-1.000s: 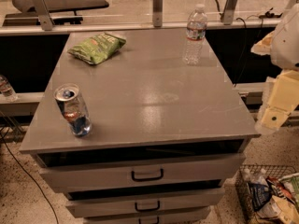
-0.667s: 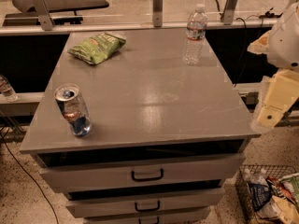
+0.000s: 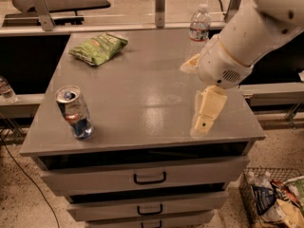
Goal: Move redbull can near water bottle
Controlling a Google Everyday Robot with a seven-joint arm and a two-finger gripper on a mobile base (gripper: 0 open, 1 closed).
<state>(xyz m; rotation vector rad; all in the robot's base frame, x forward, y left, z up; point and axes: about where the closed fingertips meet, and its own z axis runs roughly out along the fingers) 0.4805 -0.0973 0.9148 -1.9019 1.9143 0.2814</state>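
Gripper point(image 3: 205, 118): cream-coloured, pointing downward over the front right part of the counter, close to the front edge and a little in from the right edge. It carries nothing that can be seen; it is wide open, but whether its tip meets the surface, where a pale reflection lies directly beneath it, cannot be told.

Counter point(image 3: 142, 80): grey flat top over a stack of drawers point(image 3: 142, 177), each with a dark pull handle.

Arm point(image 3: 259, 25): white, entering from the upper right and crossing above the back right corner of the counter. Its rounded wrist housing sits just above the gripper.

Wire basket point(image 3: 246, 196): on the floor beyond the front right corner, holding packaged items.

Chip bag point(image 3: 99, 48): green, lying flat near the back left corner, well apart from everything else on the top.

Water bottle point(image 3: 199, 26): clear, with a white cap and a label band, standing upright at the back edge near the back right corner. Its lower body is partly hidden behind the arm.

Redbull can point(image 3: 74, 112): silver and blue with a red mark mid-body, standing near the front left corner with its pull-tab top showing. It is well apart from the water bottle and from the gripper.

Small bottle point(image 3: 5, 89): clear, partly seen on a lower ledge beyond the counter's left edge.
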